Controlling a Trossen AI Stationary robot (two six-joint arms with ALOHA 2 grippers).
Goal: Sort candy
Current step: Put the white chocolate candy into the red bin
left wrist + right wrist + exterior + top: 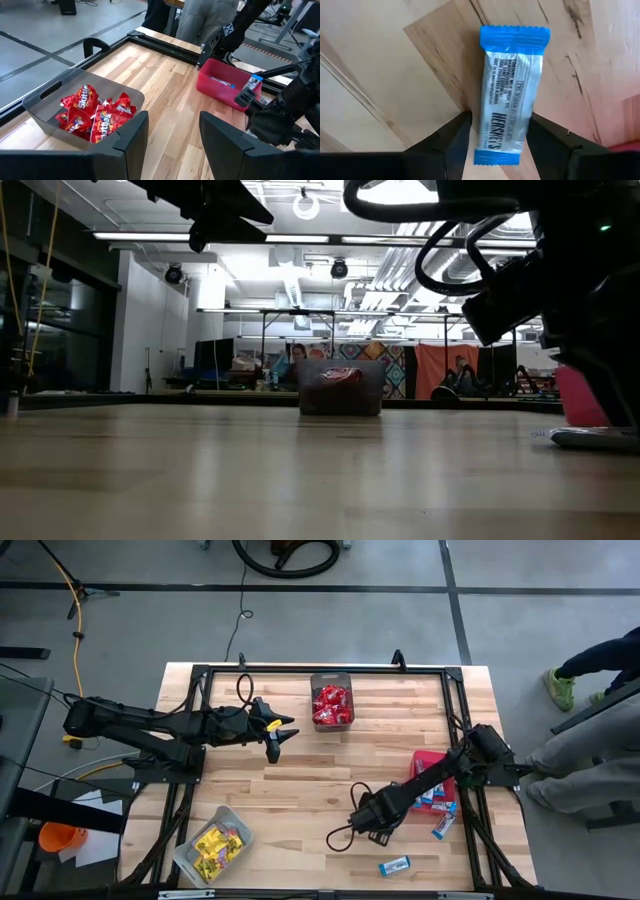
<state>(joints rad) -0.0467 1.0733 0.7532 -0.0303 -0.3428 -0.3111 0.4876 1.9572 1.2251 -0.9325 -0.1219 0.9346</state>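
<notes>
A blue-and-white candy packet [510, 95] lies flat on the wooden table. My right gripper [499, 124] points down over it, open, with one finger on either side of the packet's end. In the high view this gripper [365, 817] hides the packet. My left gripper [277, 737] hangs open and holds nothing above the table, near the clear grey bin [316, 683] of red candy [95, 112]. More blue-and-white candy lies in the red bin [421, 760]. Two loose packets [395, 865] [445, 828] rest on the table by the near right corner. My right gripper's fingers [457, 132] stand close beside the two long sides of the packet, at its end [497, 150], coming from above. I cannot tell whether they touch it. The packet lies flat on the table.
A bin [187, 856] of yellow candy [220, 843] stands at the near left corner. A dark frame [300, 670] runs along the table's edges. A person's legs [590, 755] are beside the right edge. Bare wood lies in the table's middle.
</notes>
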